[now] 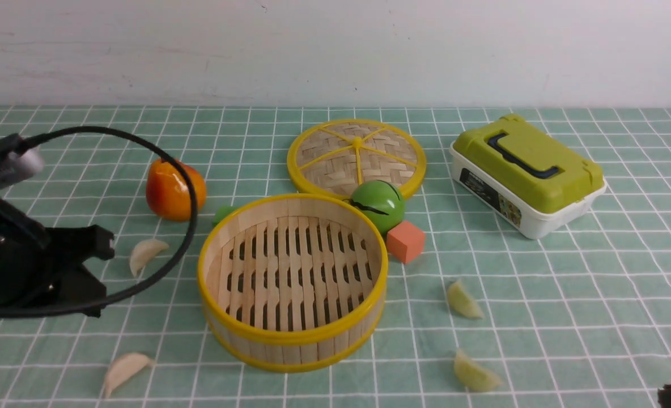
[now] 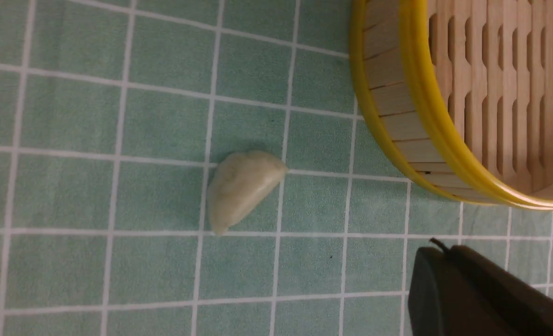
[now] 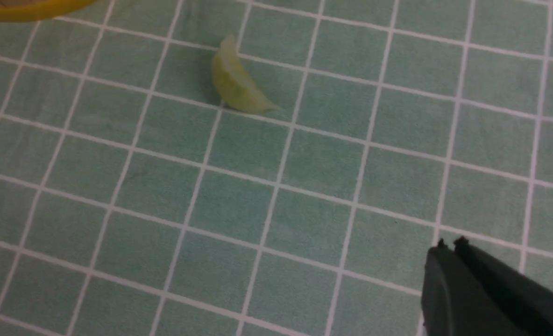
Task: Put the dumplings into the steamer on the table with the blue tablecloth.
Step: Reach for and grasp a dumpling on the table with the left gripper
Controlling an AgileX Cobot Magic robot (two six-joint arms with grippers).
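The steamer [image 1: 290, 347] stands empty in the middle of the blue tablecloth [image 1: 568, 294] that covers the table. Two cream dumplings [image 1: 145, 254] [image 1: 123, 368] lie to its left. Two yellow-green dumplings [image 1: 463, 300] [image 1: 474, 373] lie to its right. In the left wrist view my left gripper [image 2: 437, 247] is shut and holds nothing; a cream dumpling [image 2: 244, 189] lies apart from it, beside the steamer wall [image 2: 388, 107]. My right gripper [image 3: 449, 245] is likewise shut and empty, well away from a yellow-green dumpling [image 3: 237, 81].
A woven lid [image 1: 357, 156] lies behind the steamer. A green ball [image 1: 378, 205] and a salmon cube [image 1: 406, 241] sit against the steamer's far right side. An orange fruit [image 1: 174, 190] is at the left. A green-lidded box [image 1: 528, 173] is at the back right.
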